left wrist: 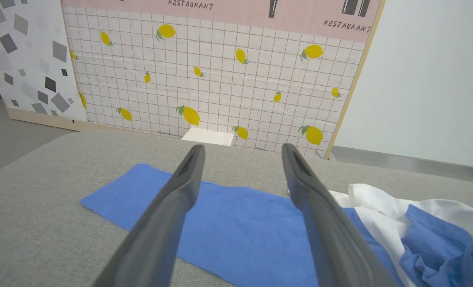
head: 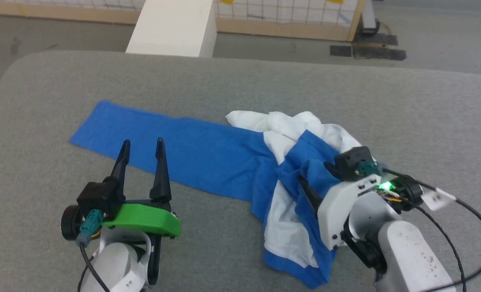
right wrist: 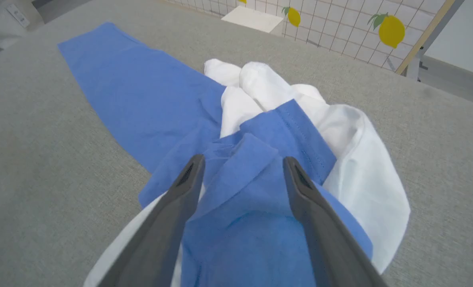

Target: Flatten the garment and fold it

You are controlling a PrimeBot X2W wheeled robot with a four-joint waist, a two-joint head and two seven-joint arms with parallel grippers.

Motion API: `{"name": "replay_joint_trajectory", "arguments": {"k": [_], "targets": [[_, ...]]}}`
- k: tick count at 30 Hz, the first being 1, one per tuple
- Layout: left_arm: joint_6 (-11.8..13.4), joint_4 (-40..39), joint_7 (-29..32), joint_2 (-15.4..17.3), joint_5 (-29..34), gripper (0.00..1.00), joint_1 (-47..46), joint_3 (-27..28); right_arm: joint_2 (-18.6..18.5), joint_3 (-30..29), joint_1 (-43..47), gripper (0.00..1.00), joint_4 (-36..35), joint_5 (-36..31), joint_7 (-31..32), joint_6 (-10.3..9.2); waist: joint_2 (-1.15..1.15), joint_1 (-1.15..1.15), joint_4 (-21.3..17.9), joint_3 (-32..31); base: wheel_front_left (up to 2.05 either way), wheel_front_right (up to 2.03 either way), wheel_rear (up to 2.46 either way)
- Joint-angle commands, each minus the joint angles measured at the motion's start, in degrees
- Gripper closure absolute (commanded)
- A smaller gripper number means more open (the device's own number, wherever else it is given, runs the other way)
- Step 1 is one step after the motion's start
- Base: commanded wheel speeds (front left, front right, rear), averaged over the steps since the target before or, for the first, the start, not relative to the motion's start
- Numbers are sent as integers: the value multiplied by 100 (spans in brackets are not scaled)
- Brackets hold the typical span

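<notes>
Two long dark fingers of the left gripper (left wrist: 242,146) stand spread wide, gripping nothing. Beyond them the garment (left wrist: 240,231) lies on a grey padded surface (left wrist: 41,223): a flat blue sleeve reaching left, crumpled white and blue cloth bunched at the right. Farther off stand a white block (left wrist: 207,136) and a tiled panel (left wrist: 220,79) printed with yellow lemons.

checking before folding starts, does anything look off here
Yes. The garment is not flat: one long blue section lies spread toward the robot's left on the grey surface, but the white body and other blue parts are bunched in a crumpled heap by the open right gripper.
</notes>
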Motion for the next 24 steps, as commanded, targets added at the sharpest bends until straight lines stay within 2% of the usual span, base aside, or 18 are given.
{"name": "replay_joint_trajectory", "arguments": {"k": [1,4,5,6,7,8,11,15,18,24], "targets": [[-79,-33,-25,-97,106,0,135,86,-3,12,-156,0,54,-106,227,-8,0,0,244,240,0,0,0],[-239,-63,-26,-249,220,0,202,279,-3,50,-280,0,175,-311,774,-8,0,0,316,306,0,0,0],[-293,-50,-26,-287,270,0,225,340,-3,42,-305,19,214,-405,976,-8,0,0,328,315,0,0,0],[-330,-43,-26,-320,300,0,238,393,-3,46,-318,54,226,-449,1112,-8,0,0,337,318,0,0,0],[-385,-16,-26,-360,314,0,262,447,-3,50,-331,93,202,-456,1201,-8,0,0,342,317,0,0,0],[-420,10,-26,-382,345,0,280,482,-3,47,-339,100,174,-459,1240,-8,0,0,337,310,0,0,0],[-496,53,-26,-452,385,0,361,662,-3,-118,-311,100,-1,-417,1123,-8,0,0,259,231,0,0,0],[-613,149,-26,-498,458,0,448,789,-3,-573,-200,100,-450,-128,363,-8,0,0,105,52,0,0,0],[-685,211,-27,-518,501,0,511,845,-3,-1231,46,100,-825,-11,-228,-8,0,0,-22,-102,0,0,0],[-789,279,-27,-536,570,0,607,909,-3,-2885,740,100,-1263,237,-953,-8,0,0,-298,-291,0,0,0]]}}
